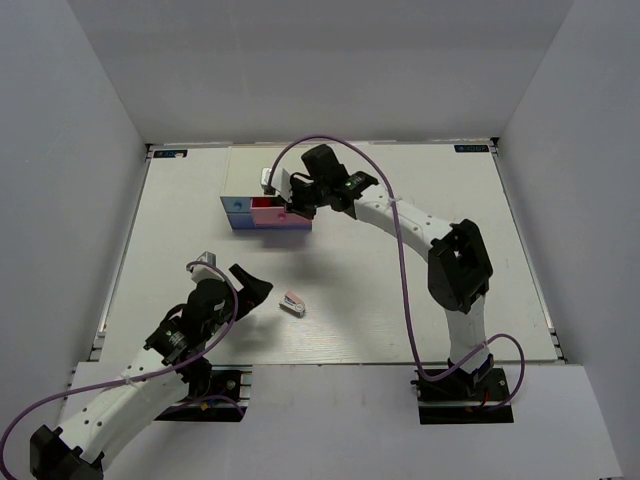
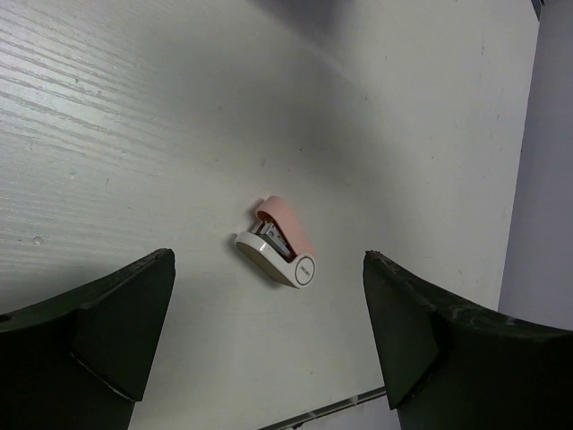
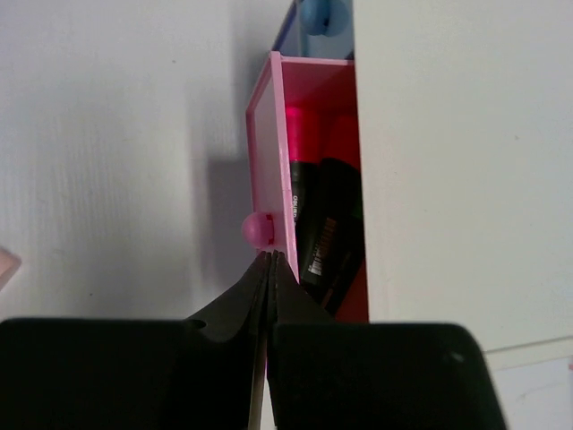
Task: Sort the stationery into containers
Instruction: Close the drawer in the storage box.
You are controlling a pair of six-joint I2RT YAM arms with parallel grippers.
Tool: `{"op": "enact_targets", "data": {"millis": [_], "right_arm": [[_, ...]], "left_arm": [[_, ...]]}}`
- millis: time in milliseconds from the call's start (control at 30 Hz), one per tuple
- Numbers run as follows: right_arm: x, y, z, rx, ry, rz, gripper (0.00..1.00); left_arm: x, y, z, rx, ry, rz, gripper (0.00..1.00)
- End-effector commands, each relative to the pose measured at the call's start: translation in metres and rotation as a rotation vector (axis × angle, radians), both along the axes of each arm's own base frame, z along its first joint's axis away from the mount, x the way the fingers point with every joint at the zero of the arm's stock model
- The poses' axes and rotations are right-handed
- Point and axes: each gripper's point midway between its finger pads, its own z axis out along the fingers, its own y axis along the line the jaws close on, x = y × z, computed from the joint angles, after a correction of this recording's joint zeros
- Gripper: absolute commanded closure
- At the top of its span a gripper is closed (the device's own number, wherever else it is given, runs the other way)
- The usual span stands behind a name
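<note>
1. My left end effector hangs low over the worktop near the front left. Its fingers are spread wide and hold nothing.
2. The stapler lies on the bare worktop at about 4 o'clock from that end effector, just beside it but not touching. In the left wrist view the stapler sits between the two dark fingers, a little ahead of their tips. Its pink end points to 11 o'clock and its white end to 5 o'clock.
3. The box of drawers stands well apart from the stapler, at roughly 12 o'clock from it in the top view.
4. My right end effector is reached across to the front of the box. Its fingers are pressed flat together, and I see nothing between them. The tips meet the top edge of the pink drawer's front just above its round knob. I cannot tell whether they touch the knob itself.
5. The pink drawer is pulled part way out. Black highlighters lie inside it (the wrist camera shows dark barrels and a red-pink glow, but not a clear count).
</note>
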Motion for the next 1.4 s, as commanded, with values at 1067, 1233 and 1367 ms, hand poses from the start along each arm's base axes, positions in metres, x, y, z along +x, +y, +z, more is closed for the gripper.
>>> {"op": "enact_targets", "data": {"millis": [1067, 1233, 1367], "right_arm": [[-0.027, -0.005, 0.065, 0.184, -0.104, -0.058, 0.83], [-0.049, -0.036, 0.059, 0.234, -0.024, -0.124, 0.1], [-0.054, -0.073, 0.072, 0.28, 0.092, -0.227, 0.52]], "left_arm": [[0.02, -0.004, 0.008, -0.038, -0.052, 0.056, 0.05], [0.05, -0.001, 0.014, -0.051, -0.111, 0.167, 0.38], [0.075, -0.005, 0.011, -0.052, -0.107, 0.237, 0.66]]}}
